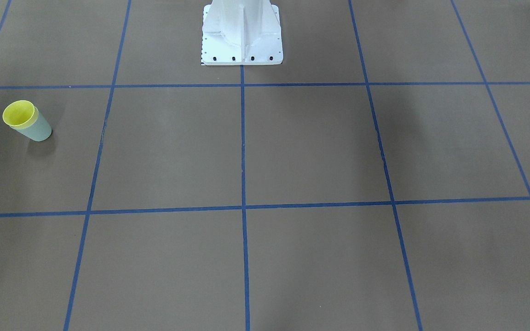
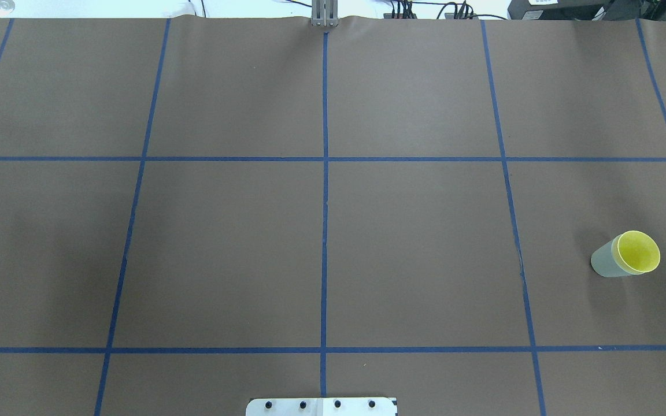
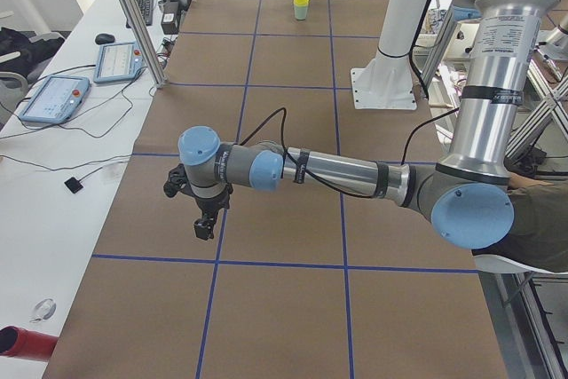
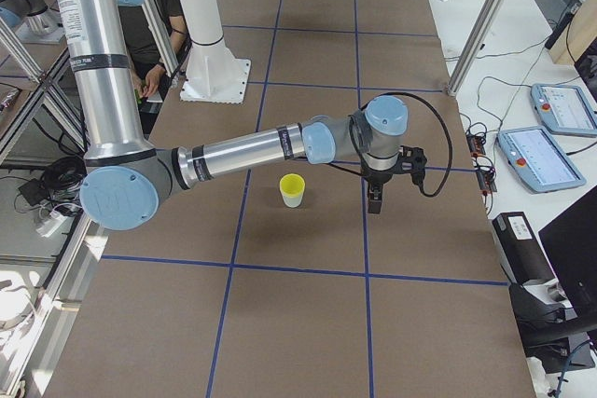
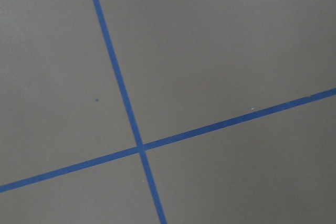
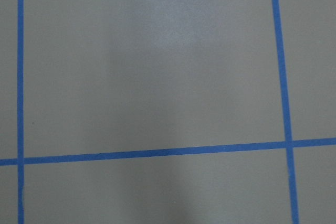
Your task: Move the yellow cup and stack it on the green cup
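Observation:
The yellow cup [image 1: 18, 113] sits nested inside the green cup [image 1: 39, 128], and the pair stands upright on the brown table on the robot's right side. Both also show in the overhead view, yellow cup [image 2: 637, 252] in green cup [image 2: 603, 263]. In the exterior right view my right gripper [image 4: 376, 200] hangs pointing down beside the cups [image 4: 292, 191], apart from them. In the exterior left view my left gripper [image 3: 204, 224] hangs over the table's left end, far from the cups [image 3: 302, 6]. Both grippers are open. The wrist views show only table and blue tape.
The robot's white pedestal base [image 1: 242, 46] stands at the table's middle, on the robot's edge. Blue tape lines [image 2: 325, 173] grid the brown surface. Side benches hold tablets [image 3: 53, 99] and cables [image 4: 560, 109]. A person [image 4: 159, 6] sits behind the robot.

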`<state>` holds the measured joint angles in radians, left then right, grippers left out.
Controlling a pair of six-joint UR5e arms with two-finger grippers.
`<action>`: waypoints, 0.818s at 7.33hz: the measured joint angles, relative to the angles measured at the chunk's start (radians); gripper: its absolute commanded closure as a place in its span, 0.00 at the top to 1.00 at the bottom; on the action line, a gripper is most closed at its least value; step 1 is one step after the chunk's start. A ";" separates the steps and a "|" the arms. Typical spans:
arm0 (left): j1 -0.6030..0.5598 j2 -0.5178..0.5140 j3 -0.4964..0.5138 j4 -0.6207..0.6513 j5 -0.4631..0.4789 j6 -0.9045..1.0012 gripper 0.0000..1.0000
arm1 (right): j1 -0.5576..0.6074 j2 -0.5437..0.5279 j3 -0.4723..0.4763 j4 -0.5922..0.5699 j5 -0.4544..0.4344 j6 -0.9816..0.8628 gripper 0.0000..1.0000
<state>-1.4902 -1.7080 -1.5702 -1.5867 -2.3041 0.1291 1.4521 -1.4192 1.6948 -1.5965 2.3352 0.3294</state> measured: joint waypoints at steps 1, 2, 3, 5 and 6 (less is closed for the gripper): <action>-0.004 0.004 0.007 0.001 0.003 0.002 0.99 | 0.005 -0.006 0.002 -0.007 -0.002 -0.009 1.00; -0.007 0.011 0.012 0.001 0.002 0.001 1.00 | 0.007 -0.012 0.003 -0.009 -0.003 -0.014 1.00; -0.008 0.017 0.014 -0.003 0.001 -0.006 0.99 | 0.008 -0.017 0.003 -0.010 -0.003 -0.025 1.00; -0.008 0.021 0.014 -0.013 0.000 -0.047 0.99 | 0.008 -0.025 0.003 -0.011 -0.001 -0.057 1.00; -0.007 0.021 0.014 -0.015 0.000 -0.058 0.99 | 0.008 -0.026 0.004 -0.011 0.000 -0.063 1.00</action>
<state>-1.4975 -1.6869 -1.5563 -1.6016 -2.3040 0.0714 1.4603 -1.4456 1.6989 -1.6075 2.3349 0.2661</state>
